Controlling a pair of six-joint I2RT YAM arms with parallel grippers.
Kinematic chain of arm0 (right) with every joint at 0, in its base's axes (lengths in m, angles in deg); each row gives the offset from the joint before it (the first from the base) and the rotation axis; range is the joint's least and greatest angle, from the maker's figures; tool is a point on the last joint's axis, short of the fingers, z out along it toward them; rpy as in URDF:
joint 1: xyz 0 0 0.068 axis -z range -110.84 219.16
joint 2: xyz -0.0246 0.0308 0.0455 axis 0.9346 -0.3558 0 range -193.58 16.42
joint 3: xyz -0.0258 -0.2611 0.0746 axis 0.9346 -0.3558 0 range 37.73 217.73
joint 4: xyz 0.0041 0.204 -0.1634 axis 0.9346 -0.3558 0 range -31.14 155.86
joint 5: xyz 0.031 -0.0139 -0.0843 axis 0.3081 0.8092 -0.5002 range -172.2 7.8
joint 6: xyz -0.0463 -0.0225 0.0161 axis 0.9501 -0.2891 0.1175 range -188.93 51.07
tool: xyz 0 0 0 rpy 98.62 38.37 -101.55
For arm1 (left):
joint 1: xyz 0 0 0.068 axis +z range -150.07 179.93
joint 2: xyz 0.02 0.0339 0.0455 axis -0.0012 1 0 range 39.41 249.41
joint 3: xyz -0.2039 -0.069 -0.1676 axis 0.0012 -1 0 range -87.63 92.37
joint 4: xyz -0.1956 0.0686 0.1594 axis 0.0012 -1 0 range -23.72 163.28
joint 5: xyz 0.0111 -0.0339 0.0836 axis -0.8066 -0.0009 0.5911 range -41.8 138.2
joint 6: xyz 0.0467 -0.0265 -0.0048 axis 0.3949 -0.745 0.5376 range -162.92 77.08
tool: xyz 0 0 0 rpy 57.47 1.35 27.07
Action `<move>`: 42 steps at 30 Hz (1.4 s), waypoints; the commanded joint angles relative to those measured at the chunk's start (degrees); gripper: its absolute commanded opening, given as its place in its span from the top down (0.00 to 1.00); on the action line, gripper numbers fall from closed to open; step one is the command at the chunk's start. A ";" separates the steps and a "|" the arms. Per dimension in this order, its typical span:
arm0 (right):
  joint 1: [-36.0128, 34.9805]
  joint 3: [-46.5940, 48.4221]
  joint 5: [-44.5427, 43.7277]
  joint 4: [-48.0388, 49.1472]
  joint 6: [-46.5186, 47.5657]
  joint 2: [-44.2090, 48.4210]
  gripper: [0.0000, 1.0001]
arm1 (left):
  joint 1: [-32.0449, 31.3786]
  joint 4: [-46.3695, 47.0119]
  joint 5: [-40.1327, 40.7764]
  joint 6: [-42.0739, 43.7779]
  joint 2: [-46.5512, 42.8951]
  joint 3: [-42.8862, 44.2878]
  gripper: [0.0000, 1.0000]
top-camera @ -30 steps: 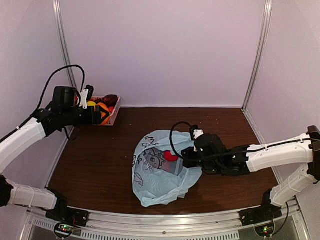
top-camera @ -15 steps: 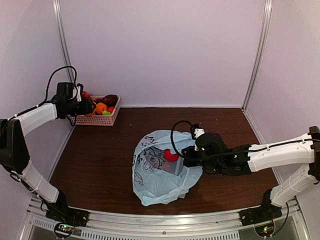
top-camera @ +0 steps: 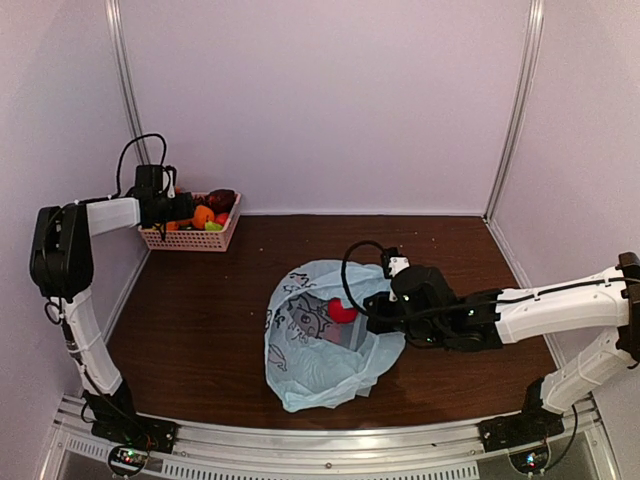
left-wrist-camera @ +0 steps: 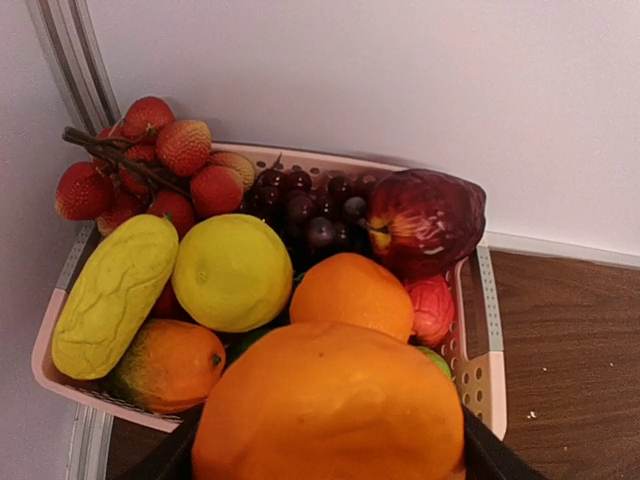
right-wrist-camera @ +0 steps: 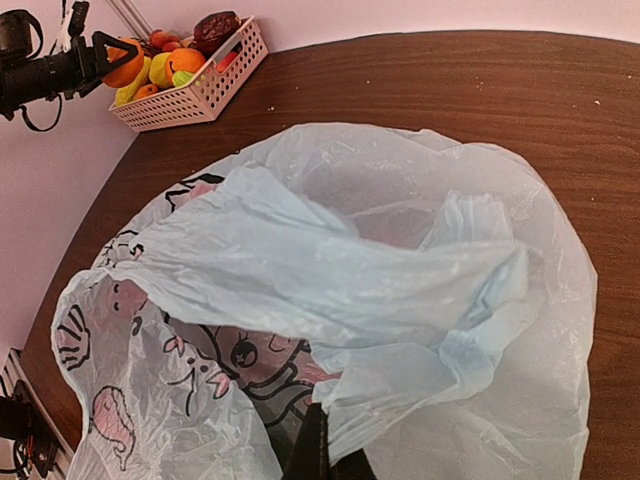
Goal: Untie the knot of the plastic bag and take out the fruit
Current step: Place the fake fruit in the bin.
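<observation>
Top view: plastic bag (top-camera: 320, 365) on table (top-camera: 180, 330) centre, mouth open, no knot seen, one red fruit (top-camera: 343, 311) inside, yet to remove; L wrist: left tool (left-wrist-camera: 333, 455) clenched on orange fruit (left-wrist-camera: 330, 390) over well-filled basket (left-wrist-camera: 484, 330); R wrist: right tool (right-wrist-camera: 318, 455) pinches bag rim; judged nearly done.

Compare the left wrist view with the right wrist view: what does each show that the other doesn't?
Only the left wrist: detail inside the pink basket, such as the dark grapes and the stalked berry bunch. Only the right wrist: the plastic bag with its cartoon print, a fold pinched in the right hand. Both: that basket and the large orange held in the left hand.
</observation>
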 commanded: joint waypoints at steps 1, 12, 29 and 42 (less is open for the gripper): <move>0.28 1.45 -1.27 -1.33 -0.21 -0.61 1.00 | 0.42 5.31 0.82 0.34 3.42 2.89 0.43; 0.33 2.51 -0.94 -1.99 -0.55 -1.54 1.00 | 2.75 8.40 -0.74 -0.64 9.61 5.52 0.42; 0.54 5.57 -0.80 -5.59 -1.19 -4.18 1.00 | 2.86 9.25 -3.05 -0.13 18.14 11.42 0.38; 0.62 6.98 0.17 -5.18 -0.91 -5.78 1.00 | 2.84 8.78 -4.54 -1.61 14.92 6.16 0.33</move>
